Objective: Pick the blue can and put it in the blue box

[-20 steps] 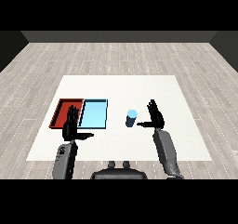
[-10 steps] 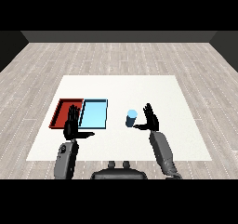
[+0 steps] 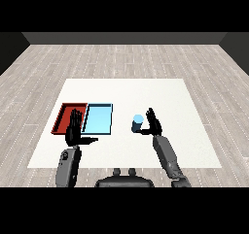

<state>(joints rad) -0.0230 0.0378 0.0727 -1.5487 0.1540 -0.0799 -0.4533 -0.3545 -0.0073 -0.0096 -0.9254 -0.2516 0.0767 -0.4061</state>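
The blue can point(image 3: 137, 123) stands upright on the white table point(image 3: 170, 102), right of the light blue tray point(image 3: 98, 118). My right hand point(image 3: 151, 124) is right beside the can on its right, fingers straight and raised, thumb reaching toward the can's base. Whether it touches the can I cannot tell. My left hand point(image 3: 75, 129) is open with straight fingers, hovering over the near edge of the red tray point(image 3: 63, 118), thumb pointing right below the light blue tray.
The red and light blue trays lie side by side at the table's left. Bare white tabletop stretches behind and to the right of the can. Grey wood floor surrounds the table.
My right hand has shifted left toward the can, closing the gap until it sits right next to it. The left hand and the can have stayed put.
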